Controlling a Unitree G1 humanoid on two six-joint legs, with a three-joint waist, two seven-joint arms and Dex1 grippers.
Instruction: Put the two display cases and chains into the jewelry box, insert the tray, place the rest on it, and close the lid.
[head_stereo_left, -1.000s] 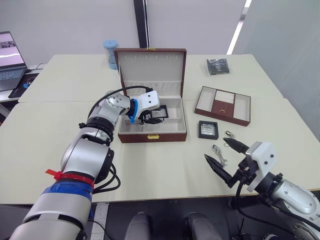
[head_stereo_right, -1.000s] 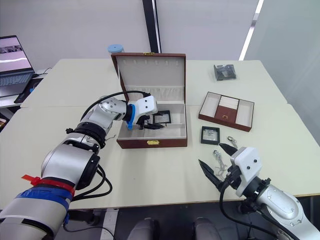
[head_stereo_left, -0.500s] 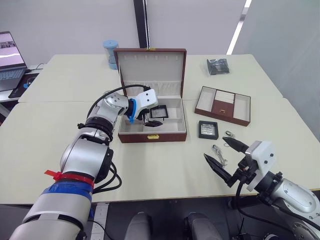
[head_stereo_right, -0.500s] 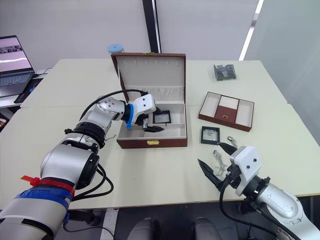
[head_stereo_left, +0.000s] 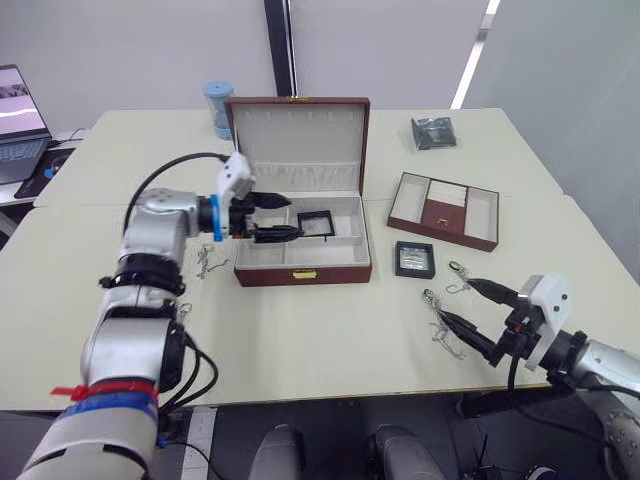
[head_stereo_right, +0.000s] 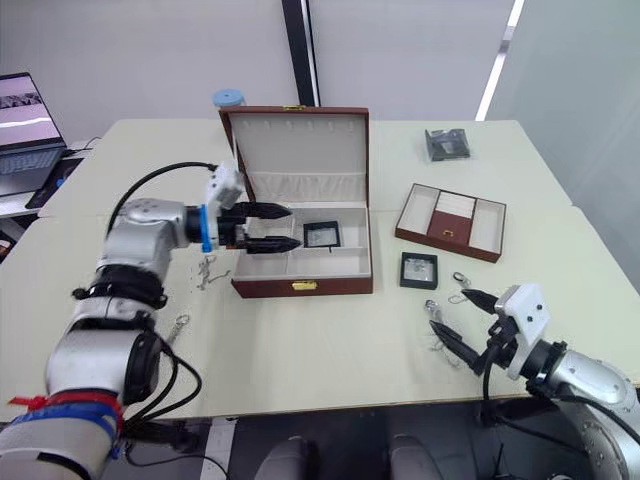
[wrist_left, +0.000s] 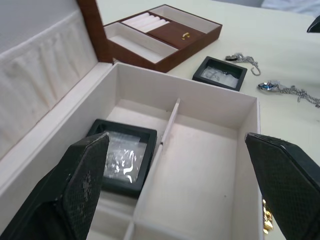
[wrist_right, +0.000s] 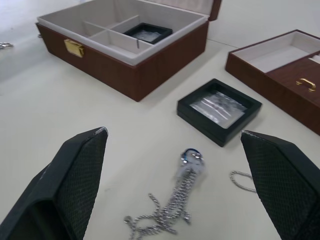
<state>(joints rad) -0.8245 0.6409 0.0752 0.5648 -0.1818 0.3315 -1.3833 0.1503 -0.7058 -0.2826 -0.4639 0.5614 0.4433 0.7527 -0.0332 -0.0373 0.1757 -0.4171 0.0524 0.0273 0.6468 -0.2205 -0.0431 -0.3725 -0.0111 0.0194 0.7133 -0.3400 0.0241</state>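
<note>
The jewelry box (head_stereo_left: 303, 262) stands open, its lid (head_stereo_left: 298, 135) upright. One display case (head_stereo_left: 316, 221) lies in a back compartment. My left gripper (head_stereo_left: 296, 217) hovers open and empty over the box's left part, short of that case (wrist_left: 120, 157). The other display case (head_stereo_left: 415, 258) lies on the table between the box and the tray (head_stereo_left: 445, 210). My right gripper (head_stereo_left: 452, 300) is open low over the table, a silver chain (wrist_right: 185, 192) lying just ahead between its fingers. A second chain (head_stereo_left: 458, 268) lies nearby, and another chain (head_stereo_left: 205, 262) lies left of the box.
A blue-lidded jar (head_stereo_left: 219, 105) stands behind the box's left corner. A black packet (head_stereo_left: 436, 132) lies at the back right. A laptop (head_stereo_left: 15, 120) sits at the far left. A small metal piece (head_stereo_right: 180, 322) lies near the front left.
My left gripper has drawn back to the left, away from the case, which stays in the box. My right gripper has moved right and lower, next to the chain.
</note>
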